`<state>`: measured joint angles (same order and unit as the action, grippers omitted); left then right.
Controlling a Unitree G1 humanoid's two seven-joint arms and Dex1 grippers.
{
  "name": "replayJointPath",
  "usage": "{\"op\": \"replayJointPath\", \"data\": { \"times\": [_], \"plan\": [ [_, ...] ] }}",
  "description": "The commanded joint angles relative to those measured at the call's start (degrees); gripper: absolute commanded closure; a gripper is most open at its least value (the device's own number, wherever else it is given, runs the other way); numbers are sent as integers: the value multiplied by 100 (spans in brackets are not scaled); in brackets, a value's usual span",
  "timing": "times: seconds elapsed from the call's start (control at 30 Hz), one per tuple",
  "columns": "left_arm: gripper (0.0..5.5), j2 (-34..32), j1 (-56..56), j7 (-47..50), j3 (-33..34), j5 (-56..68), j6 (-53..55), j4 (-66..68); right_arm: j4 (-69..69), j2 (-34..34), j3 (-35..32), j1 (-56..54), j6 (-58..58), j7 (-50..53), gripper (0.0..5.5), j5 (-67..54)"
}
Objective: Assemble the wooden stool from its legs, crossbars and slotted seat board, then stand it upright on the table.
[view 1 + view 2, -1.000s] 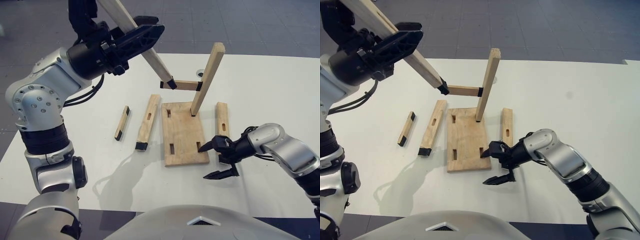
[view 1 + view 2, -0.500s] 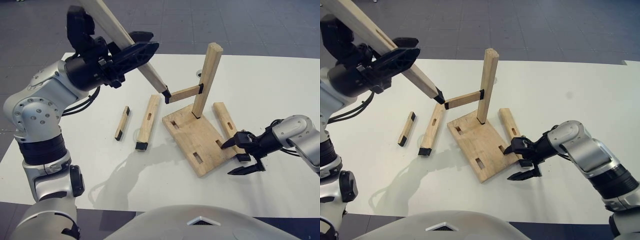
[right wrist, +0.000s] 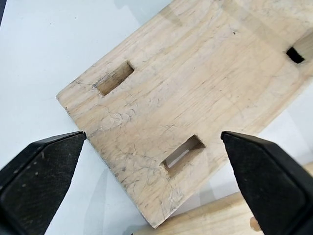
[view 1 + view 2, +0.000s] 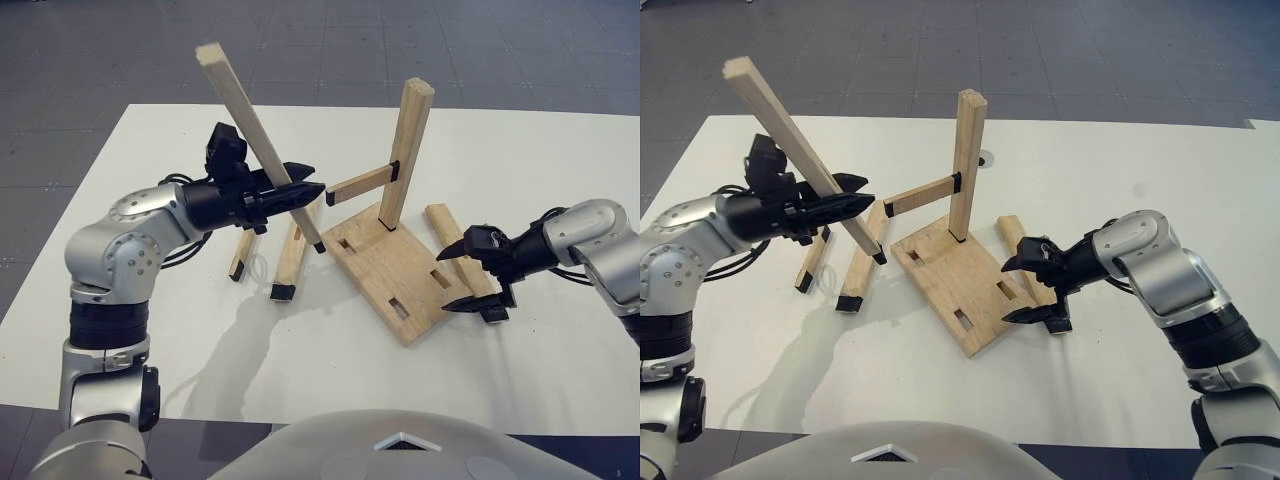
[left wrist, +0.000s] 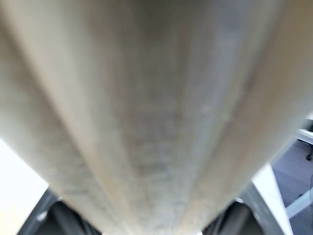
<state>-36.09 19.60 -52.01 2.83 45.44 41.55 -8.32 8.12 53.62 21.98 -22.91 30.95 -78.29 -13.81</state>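
Left gripper (image 4: 290,192) clamped on held leg (image 4: 240,120), tilted above table (image 4: 520,150); its black-capped lower end near seat board's (image 4: 385,270) far-left corner. Seat board lay skewed mid-table. Upright leg (image 4: 405,150) stood in far slot, crossbar (image 4: 360,183) jutting from it toward left edge. Right gripper (image 4: 445,281) spread wide at board's right edge, over loose leg (image 4: 445,228). Slotted leg (image 4: 288,270) and short crossbar (image 4: 241,258) lay flat left of board.

One slotted seat board (image 4: 385,270) is counted. Four legs are found: held leg (image 4: 247,115), upright leg (image 4: 405,155), left flat leg (image 4: 290,265), right flat leg (image 4: 445,228). Two crossbars are found: attached crossbar (image 4: 362,183), loose crossbar (image 4: 241,258).
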Motion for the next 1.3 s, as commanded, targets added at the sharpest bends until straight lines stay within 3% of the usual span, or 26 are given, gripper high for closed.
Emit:
{"op": "replayJointPath", "data": {
  "times": [0.03,0.67,1.3],
  "plan": [
    [345,280,6,201,15,-369,-384,314,18,-55,-69,-167,50,-74,40,-15],
    [345,1316,-308,961,-475,-1526,-1339,237,148,-298,-158,-260,354,-35,40,-122],
    [345,1854,-615,979,-631,-1619,-1504,261,133,-365,-109,-312,364,-31,40,-123]
  ]
}}
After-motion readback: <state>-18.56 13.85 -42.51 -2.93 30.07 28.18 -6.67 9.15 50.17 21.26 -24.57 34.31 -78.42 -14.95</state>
